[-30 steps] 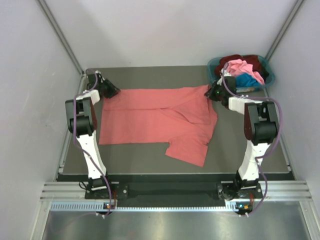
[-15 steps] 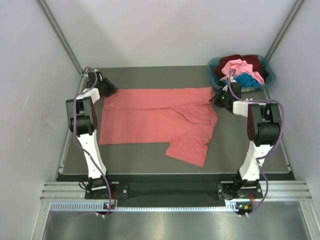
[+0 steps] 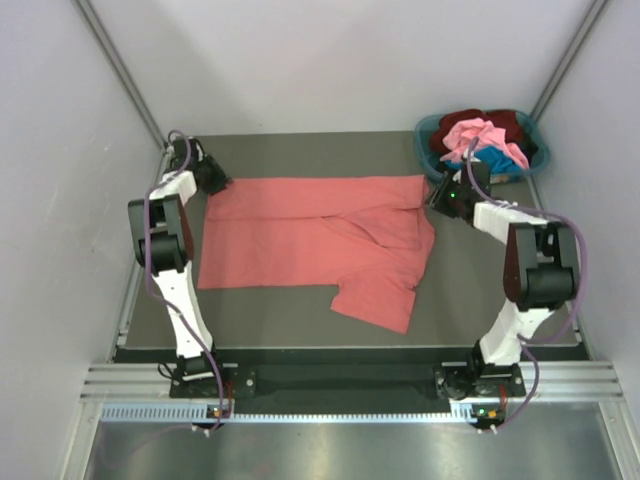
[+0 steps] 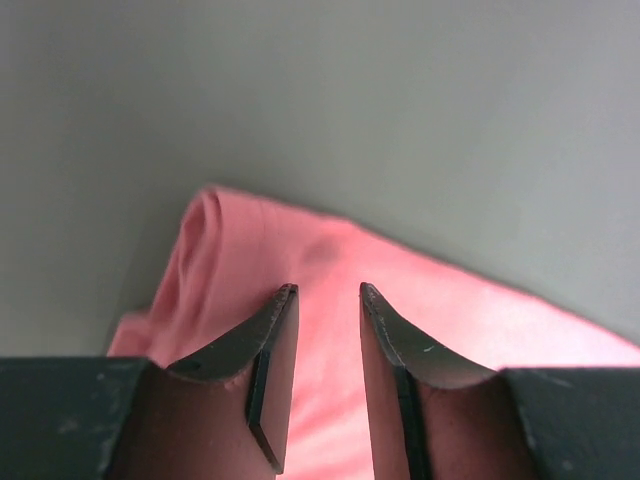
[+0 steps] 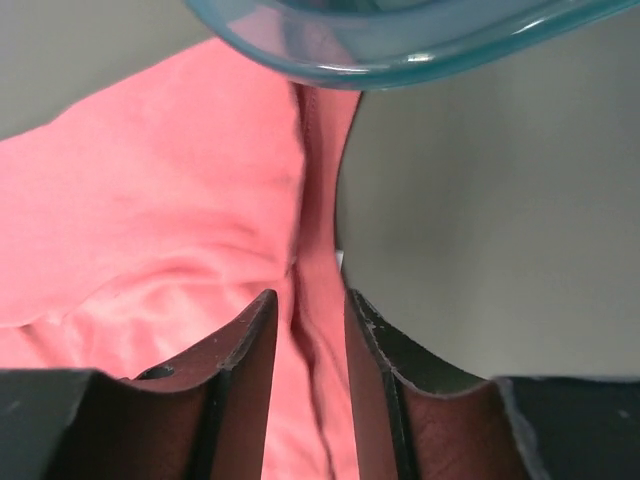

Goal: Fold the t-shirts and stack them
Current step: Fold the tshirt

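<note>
Since its corner straightened, salmon-red t-shirt point(image 3: 300, 235) flat, right end effector point(image 5: 309, 295) released, left end effector point(image 4: 327, 288) parted.

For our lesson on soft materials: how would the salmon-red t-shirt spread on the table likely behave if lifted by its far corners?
The salmon-red t-shirt would probably sag limply between the corners, since it lies flat with soft creases. It looks thin, so it is likely light. Its near flap, splayed on the dark table, might dangle and swing.

Teal basket point(image 3: 421, 138) blocks the upper right of the top view; 2 bare table point(image 3: 300, 150) strips flank the salmon-red t-shirt point(image 3: 290, 240) above and below.
</note>
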Controlling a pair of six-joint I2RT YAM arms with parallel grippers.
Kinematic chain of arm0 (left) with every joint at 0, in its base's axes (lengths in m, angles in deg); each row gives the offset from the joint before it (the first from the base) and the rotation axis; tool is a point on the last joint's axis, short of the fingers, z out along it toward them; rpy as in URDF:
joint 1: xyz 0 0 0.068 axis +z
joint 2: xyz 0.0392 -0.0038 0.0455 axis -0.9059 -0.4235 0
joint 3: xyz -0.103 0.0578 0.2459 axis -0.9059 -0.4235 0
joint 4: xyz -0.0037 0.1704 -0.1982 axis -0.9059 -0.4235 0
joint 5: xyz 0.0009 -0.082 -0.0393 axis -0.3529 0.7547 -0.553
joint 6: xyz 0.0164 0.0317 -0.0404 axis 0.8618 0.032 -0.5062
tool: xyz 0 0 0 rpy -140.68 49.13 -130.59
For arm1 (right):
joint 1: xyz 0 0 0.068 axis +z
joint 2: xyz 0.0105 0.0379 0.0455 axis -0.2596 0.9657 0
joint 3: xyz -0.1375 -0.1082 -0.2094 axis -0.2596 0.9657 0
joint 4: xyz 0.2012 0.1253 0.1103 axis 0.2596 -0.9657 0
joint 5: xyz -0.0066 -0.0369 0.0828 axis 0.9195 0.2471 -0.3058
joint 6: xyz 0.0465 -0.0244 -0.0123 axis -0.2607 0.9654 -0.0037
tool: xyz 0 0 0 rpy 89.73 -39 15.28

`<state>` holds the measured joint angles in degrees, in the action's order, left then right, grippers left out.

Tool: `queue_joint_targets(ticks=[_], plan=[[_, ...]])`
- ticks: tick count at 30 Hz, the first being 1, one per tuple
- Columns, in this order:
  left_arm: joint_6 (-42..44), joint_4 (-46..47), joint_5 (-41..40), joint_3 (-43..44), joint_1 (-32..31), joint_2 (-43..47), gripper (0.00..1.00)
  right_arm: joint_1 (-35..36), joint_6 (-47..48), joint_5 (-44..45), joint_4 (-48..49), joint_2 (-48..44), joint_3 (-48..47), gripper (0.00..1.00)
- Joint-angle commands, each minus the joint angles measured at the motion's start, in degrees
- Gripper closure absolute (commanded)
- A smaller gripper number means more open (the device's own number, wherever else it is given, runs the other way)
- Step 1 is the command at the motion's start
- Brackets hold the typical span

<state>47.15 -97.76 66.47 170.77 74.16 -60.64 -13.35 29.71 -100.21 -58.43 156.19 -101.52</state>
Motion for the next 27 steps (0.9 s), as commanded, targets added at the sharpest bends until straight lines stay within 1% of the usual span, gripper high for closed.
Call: queue_joint_targets(ticks=[1,2,3,4,5,6,9,10,11,12,14,15,18,22,24,27], plan=[[4.18,-5.52,-0.44,-0.62,-2.69,9.16,0.64,-0.11,3.35,4.28,-10.01,-7.3,-2.43,0.66],[4.8,-5.79,-1.05,-2.03,-3.84,12.48,0.64,0.15,3.97,4.89,-11.0,-8.09,-1.9,0.68],[4.98,-6.05,-1.23,-5.52,-4.98,14.25,0.64,0.76,5.02,4.81,-11.88,-9.58,-1.29,0.69],[4.46,-4.66,-0.89,-7.82,-7.69,16.18,0.65,1.12,5.47,4.46,-12.32,-10.2,-0.32,0.7],[4.2,-3.25,1.38,-10.28,-9.02,19.68,0.65,1.55,5.91,4.2,-12.59,-10.82,1.51,0.71],[3.93,-1.85,1.58,-14.48,-13.47,21.2,0.65,2.52,6.35,4.2,-12.77,-11.78,2.4,0.72],[1.04,1.58,2.89,-20.47,-19.83,25.6,0.65,4.54,7.05,4.81,-13.21,-12.14,5.13,0.73],[-1.15,4.73,3.68,-21.89,-23.94,26.3,0.65,4.89,7.05,4.9,-13.21,-12.23,6.27,0.73],[-2.3,6.06,4.12,-23.04,-26.07,27.09,0.65,5.33,7.23,4.9,-13.12,-11.97,6.71,0.73],[-3.35,7.47,4.48,-24.88,-30.26,27.36,0.65,6.47,7.23,5.25,-12.95,-11.62,6.98,0.73],[-5.38,11.68,3.87,-25.94,-34.07,27.02,0.65,8.23,7.4,5.69,-12.59,-11.09,7.86,0.72],[-5.82,13.44,2.99,-26.12,-37.3,26.58,0.65,8.85,7.67,6.47,-12.59,-10.48,7.95,0.71],[-6.88,16.7,1.32,-26.04,-41.71,23.86,0.65,10.17,7.93,7.79,-12.42,-9.77,8.39,0.71],[-8.11,21.36,-0.79,-27.44,-44.54,19.56,0.65,10.35,8.19,8.33,-11.36,-10.21,9.97,0.71],[-8.55,24.42,-0.8,-28.15,-45.42,18.06,0.65,10.35,8.54,8.5,-11.1,-10.03,10.32,0.71],[-8.9,26.55,-0.36,-27.19,-46.39,14.98,0.64,10.35,8.81,7.98,-10.66,-9.68,10.5,0.72]])
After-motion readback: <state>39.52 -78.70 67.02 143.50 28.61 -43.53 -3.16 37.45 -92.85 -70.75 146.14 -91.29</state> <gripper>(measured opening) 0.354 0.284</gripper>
